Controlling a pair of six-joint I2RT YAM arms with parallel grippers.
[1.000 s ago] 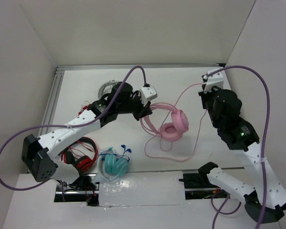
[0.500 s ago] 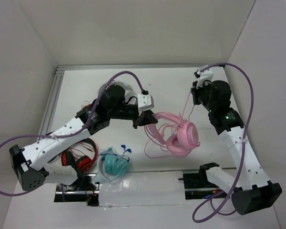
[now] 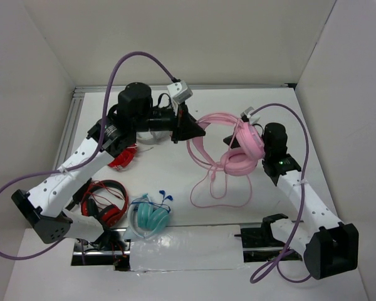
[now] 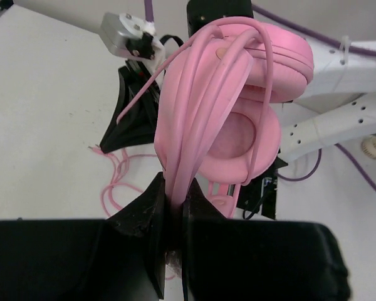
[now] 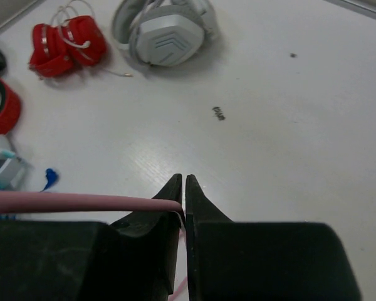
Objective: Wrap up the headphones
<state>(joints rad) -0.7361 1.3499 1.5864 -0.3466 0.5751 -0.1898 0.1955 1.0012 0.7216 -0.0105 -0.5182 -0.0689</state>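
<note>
The pale-pink headphones (image 3: 241, 150) hang above the table between my two grippers. My left gripper (image 3: 191, 128) is shut on their pink headband (image 4: 182, 144), and the earcups (image 4: 263, 94) hang beyond it. The thin pink cable (image 3: 219, 194) runs over the headband and earcups, and its slack lies in loops on the table below. My right gripper (image 3: 229, 139) sits close behind the earcups. In the right wrist view it (image 5: 183, 188) is shut on the cable (image 5: 81, 202), which enters the jaws from the left.
Red-and-black headphones (image 3: 106, 200) and smaller teal headphones (image 3: 151, 216) lie at the near left. White-grey headphones (image 5: 166, 31) and a small red bundle (image 5: 66, 41) lie at the back left under my left arm. White walls enclose the table.
My left gripper has lifted the headphones and swung back toward the far side. My right gripper has moved left and nearer, close to the earcups, carrying the cable over them.
</note>
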